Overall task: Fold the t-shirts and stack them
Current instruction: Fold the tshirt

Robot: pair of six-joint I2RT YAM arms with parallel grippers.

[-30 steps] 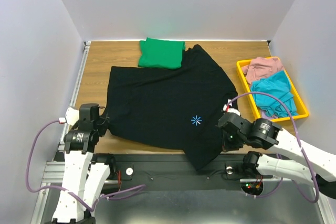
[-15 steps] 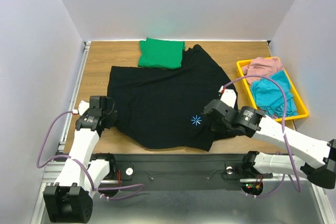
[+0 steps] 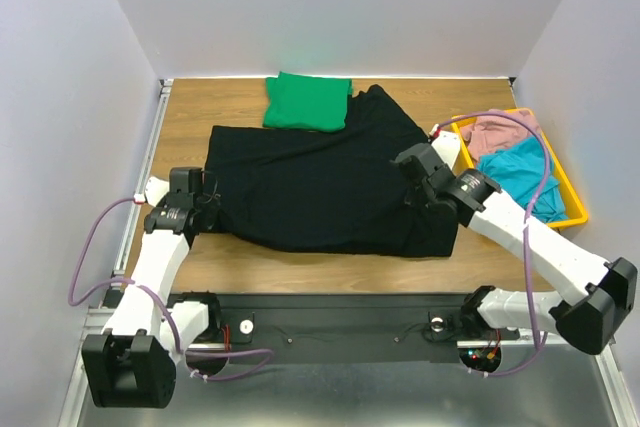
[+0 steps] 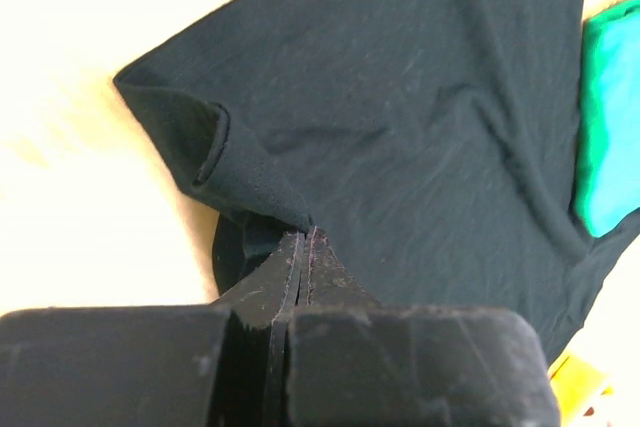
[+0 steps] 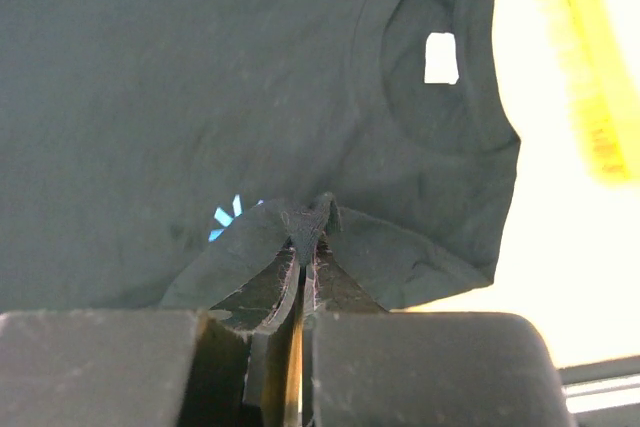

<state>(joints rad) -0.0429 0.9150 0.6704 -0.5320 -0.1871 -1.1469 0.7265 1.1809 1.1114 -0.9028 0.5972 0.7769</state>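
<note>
1. Black soft-cloth t-shirt (image 3: 310, 182) lies spread across the middle of the brown wooden table (image 3: 185, 132), with a plain bright green folded t-shirt (image 3: 308, 102) at its far edge.
2. Left gripper (image 4: 303, 239) is clamped tight on its left-hand edge; right gripper (image 5: 305, 232) is clamped on a bunch near the collar.
3. Thin pinches could slip mid-fold, leaving a crooked crease.

You work in a robotics lab cell: plain white walls (image 3: 350, 7) box in a wooden table (image 3: 185, 117), a metal frame (image 3: 92, 332) along its near edge.
</note>
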